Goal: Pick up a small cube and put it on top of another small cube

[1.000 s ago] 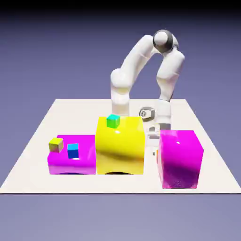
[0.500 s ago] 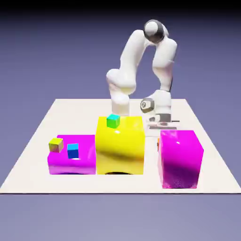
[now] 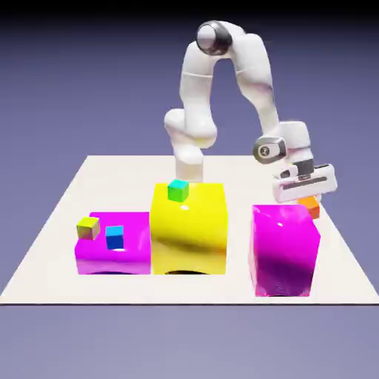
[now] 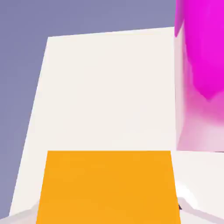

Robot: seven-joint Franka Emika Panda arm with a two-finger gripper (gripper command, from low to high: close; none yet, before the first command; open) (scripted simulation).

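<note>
The small cube (image 3: 310,206), tiny and orange with reddish shaded sides, hangs in the air in my gripper (image 3: 307,198), which is shut on it. It hangs just behind the far right corner of the tall magenta block (image 3: 283,248). In the hand view the orange small cube (image 4: 107,186) fills the bottom between the fingers and hides most of them. A green small cube (image 3: 178,190) sits on top of the big yellow block (image 3: 189,229). A blue small cube (image 3: 114,237) rests on the low magenta block (image 3: 126,259).
An olive-yellow small cube (image 3: 88,227) sits at the left corner of the low magenta block. The three big glossy blocks stand in a row near the front of the white table (image 3: 66,200). The hand view shows the table (image 4: 105,87) and a magenta block (image 4: 199,65) at its right.
The gripper closed on the orange cube low between the yellow and tall magenta blocks. It then rose and swung to the exterior view's right, carrying the cube.
</note>
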